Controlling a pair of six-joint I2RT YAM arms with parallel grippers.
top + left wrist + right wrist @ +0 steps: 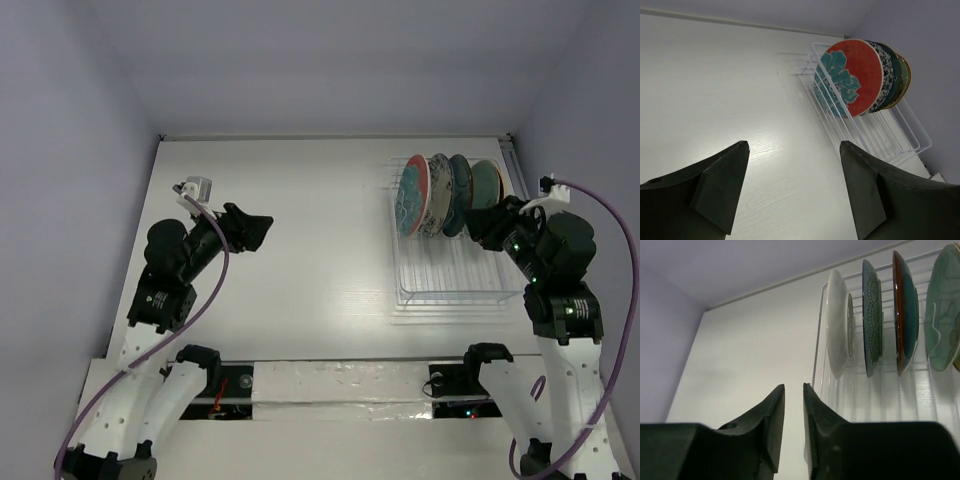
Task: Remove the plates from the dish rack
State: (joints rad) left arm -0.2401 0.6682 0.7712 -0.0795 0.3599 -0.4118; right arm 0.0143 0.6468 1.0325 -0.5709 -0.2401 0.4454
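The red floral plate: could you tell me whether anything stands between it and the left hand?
Only the rack's wire side does. Otherwise only table surface lies between the open left hand and the red floral plate, the outermost one in the dish rack on that side.

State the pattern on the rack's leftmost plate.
The plate is red with a teal flower, clearest in left wrist view.

Black-and-white left arm (170, 268): white lower link, black joint housings, purple cable (222, 270), white wrist camera block (195, 188). Matching right arm (560, 270): the same build, with small green indicator lights (570, 311). Gripper fingers (720, 190): matte black, wedge-shaped, flat inner faces.
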